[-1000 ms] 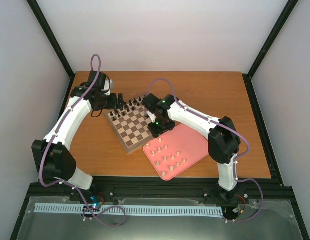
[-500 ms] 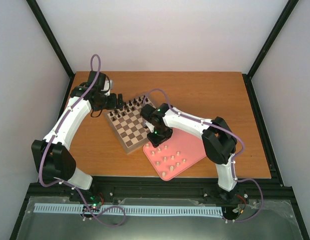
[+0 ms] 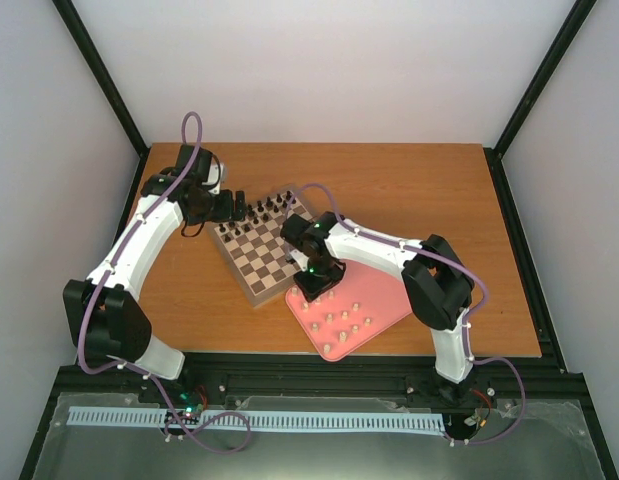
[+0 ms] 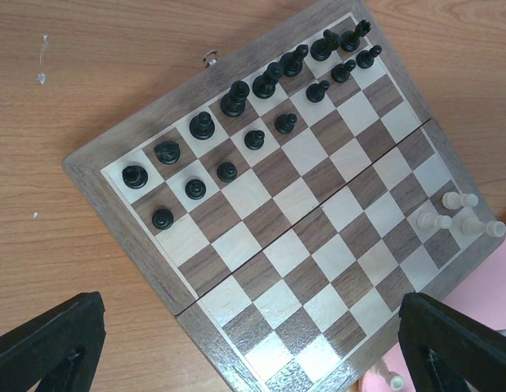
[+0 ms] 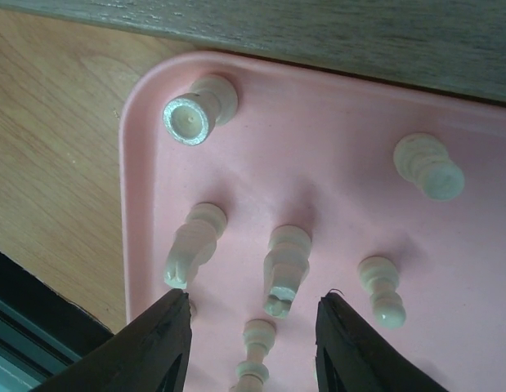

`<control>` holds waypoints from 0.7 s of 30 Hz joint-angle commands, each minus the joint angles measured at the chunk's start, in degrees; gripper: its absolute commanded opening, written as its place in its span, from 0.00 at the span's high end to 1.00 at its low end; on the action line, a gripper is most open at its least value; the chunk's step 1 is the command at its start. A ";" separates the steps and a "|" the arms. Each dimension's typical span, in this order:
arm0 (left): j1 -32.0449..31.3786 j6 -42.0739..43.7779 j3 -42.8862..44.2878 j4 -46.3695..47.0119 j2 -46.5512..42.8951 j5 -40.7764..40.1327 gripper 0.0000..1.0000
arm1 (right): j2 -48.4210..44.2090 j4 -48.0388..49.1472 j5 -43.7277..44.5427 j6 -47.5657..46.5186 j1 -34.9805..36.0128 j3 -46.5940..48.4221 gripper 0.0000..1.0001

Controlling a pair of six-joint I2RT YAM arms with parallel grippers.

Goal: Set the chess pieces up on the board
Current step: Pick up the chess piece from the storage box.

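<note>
The board [image 4: 261, 220] lies slanted on the wooden surface [image 4: 73, 65]. Sixteen dark pieces [image 4: 235, 100] stand along its upper-left edge in two rows of eight, and three cream chess pieces [image 4: 437, 220] sit near its right corner. The left gripper [image 4: 248, 331] hangs above, jaws wide apart and empty. About twelve more cream pieces show on the pink tray [image 5: 334, 122], where the right gripper [image 5: 254, 331] hovers low, jaws apart with one piece between them.
</note>
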 commanded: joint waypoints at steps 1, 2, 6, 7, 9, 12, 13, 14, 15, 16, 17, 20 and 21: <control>0.37 0.11 0.16 0.19 -1.87 -0.09 0.00 | -1.14 0.33 -0.46 0.56 0.85 -0.48 0.58; 0.37 0.13 0.08 0.24 -1.97 -0.25 0.00 | -1.21 0.41 -0.04 0.95 0.89 -0.64 0.59; 0.37 0.15 -0.24 0.32 -2.26 -0.28 0.00 | -0.89 0.42 1.92 2.25 0.89 -1.00 0.60; 0.37 0.13 -0.32 0.27 -2.23 -0.28 0.00 | -0.75 0.42 2.25 2.36 0.89 -1.09 0.61; 0.37 0.17 -0.32 0.31 -2.34 -0.35 0.00 | -0.27 0.54 2.45 2.48 0.83 -1.25 0.61; 0.37 0.13 -0.25 0.39 -2.21 -0.27 0.00 | -0.07 0.93 2.28 2.43 0.81 -1.58 0.62; 0.37 0.13 -0.18 0.30 -2.12 -0.26 0.00 | -0.03 1.21 2.17 2.35 0.81 -1.64 0.61; 0.37 0.14 -0.09 0.29 -2.09 -0.16 0.00 | 0.05 1.46 1.93 2.24 0.82 -1.75 0.62; 0.37 0.13 -0.05 0.29 -1.98 -0.15 0.00 | 0.13 1.69 1.86 2.15 0.81 -1.83 0.62; 0.37 0.13 -0.07 0.33 -2.07 -0.16 0.00 | 0.40 1.74 1.78 2.09 0.81 -1.88 0.62; 0.36 0.13 -0.07 0.21 -2.09 -0.15 0.00 | 0.81 1.78 1.83 2.09 0.81 -1.84 0.62; 0.37 0.15 -0.23 0.24 -2.15 -0.23 0.00 | 1.18 1.97 1.86 2.04 0.81 -1.79 0.66; 0.37 0.13 -0.18 0.28 -2.13 -0.27 0.00 | 1.14 2.03 1.92 1.99 0.74 -1.75 0.67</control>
